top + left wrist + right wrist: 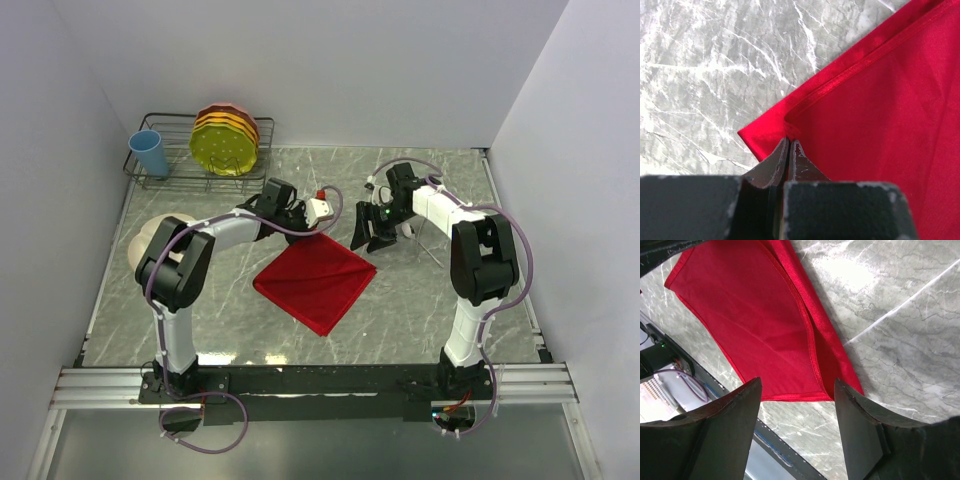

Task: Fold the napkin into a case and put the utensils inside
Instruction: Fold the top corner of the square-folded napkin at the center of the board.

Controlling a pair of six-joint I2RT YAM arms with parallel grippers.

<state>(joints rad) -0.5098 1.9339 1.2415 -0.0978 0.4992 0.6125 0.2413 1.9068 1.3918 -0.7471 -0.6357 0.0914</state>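
Folded red napkin (315,280) flat on desk (420,320) between arms — likely light, limp, slippery; take by hemmed corners; left pincer (788,142) pinching hem; right pincer (797,383) spread above corner.

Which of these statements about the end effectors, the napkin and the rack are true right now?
1. The left end effector is closed on the edge of the red napkin. True.
2. The right end effector is shut. False: its fingers stand apart above a napkin corner.
3. The blue cup sits in the wire dish rack. True.
4. The napkin hangs over the rack. False: it lies on the marble table.
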